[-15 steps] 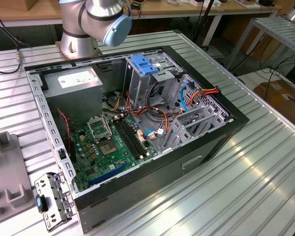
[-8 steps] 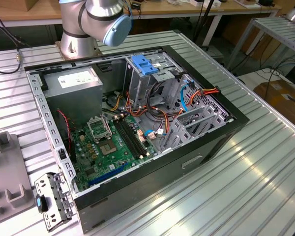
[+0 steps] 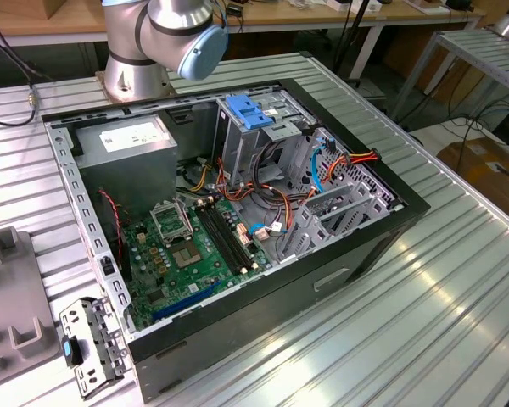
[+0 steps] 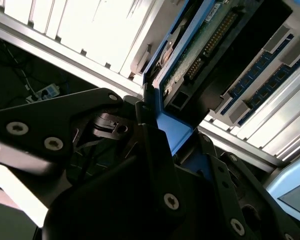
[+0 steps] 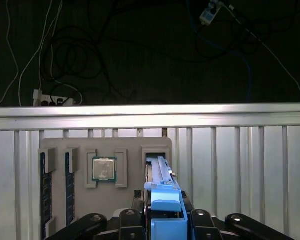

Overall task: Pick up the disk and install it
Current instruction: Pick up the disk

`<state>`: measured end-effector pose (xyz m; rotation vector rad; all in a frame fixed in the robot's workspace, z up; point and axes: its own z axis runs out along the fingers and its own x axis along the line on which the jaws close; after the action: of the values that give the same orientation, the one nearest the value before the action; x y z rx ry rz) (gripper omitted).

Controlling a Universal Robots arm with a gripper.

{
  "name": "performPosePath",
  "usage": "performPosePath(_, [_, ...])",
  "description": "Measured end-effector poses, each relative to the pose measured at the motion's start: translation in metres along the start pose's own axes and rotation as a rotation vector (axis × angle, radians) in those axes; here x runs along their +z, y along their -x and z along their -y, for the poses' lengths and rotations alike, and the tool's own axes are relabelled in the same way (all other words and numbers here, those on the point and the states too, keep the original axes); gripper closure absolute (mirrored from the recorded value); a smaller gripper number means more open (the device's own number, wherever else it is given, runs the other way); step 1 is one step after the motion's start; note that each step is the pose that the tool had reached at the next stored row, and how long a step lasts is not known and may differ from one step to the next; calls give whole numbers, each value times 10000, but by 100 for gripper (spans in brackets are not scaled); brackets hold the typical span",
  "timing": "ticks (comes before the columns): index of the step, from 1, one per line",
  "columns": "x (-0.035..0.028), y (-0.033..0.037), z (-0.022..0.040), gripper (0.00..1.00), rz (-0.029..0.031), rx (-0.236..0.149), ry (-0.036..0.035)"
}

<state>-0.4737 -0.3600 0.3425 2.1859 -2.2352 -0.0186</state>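
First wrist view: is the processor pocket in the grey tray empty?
No, a processor sits in its pocket in the grey tray, beside the disk.

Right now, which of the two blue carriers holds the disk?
The blue carrier at the claw, standing in the grey tray: the disk sits in it. The other carrier, in the computer case, looks bare.

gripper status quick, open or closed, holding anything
gripper: closed, holding the disk, with the fingers clamped on its blue carrier rails.
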Motion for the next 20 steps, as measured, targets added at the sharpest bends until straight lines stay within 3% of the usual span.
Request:
performPosePath(7, [-115, 0, -2, 63, 0, 0, 0])
performPosePath(20, [-157, 0, -3, 63, 0, 0, 0])
